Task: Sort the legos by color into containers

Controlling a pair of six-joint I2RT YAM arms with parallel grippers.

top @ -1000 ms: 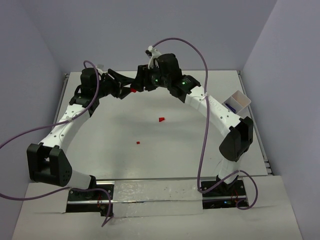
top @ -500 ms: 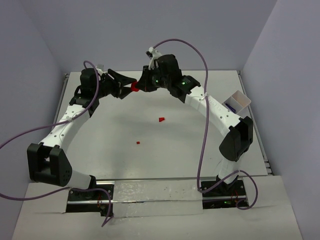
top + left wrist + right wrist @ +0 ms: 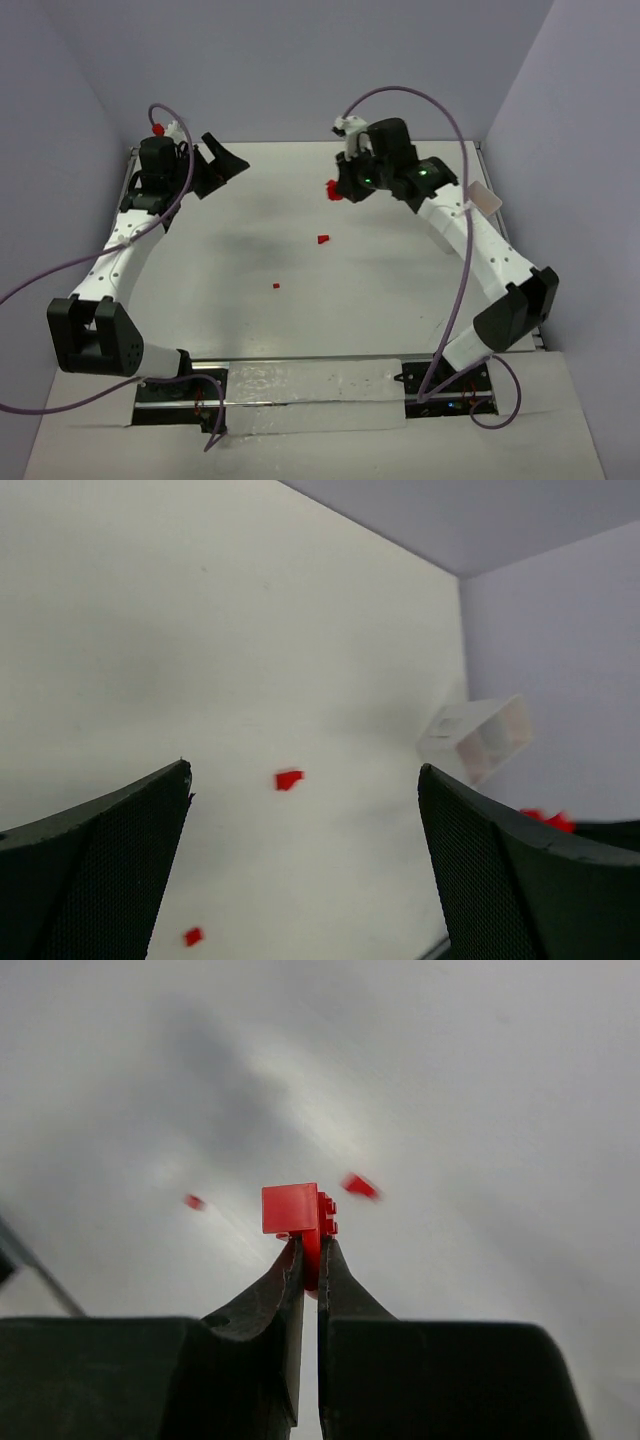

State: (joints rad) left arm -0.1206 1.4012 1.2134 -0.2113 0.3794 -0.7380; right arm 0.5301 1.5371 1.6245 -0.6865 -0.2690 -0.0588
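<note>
Top external view, from the left: the left gripper (image 3: 228, 160) hangs over the far left corner of the table (image 3: 230, 320), its jaws spread wide with nothing between them. The left wrist view confirms this, with white surface and two red legos lying on it visible between the two dark fingers (image 3: 110, 860).

Toward the middle of the table lie two loose red legos. The smaller red lego (image 3: 276, 285) is nearer the arm bases, and the larger red lego (image 3: 322, 239) lies farther back and a little to the right. The two are well apart.

Right of centre, the right gripper (image 3: 340, 190) hangs above the far part of the table, its jaws clamped on a red brick (image 3: 292, 1208). In the right wrist view the brick stands out past the fingertips, pinched by its lower edge and clear of the table.

At the far right, a white translucent container (image 3: 482, 197) sits near the table's right edge, just beside the right arm. Its contents are too blurred to tell.
</note>
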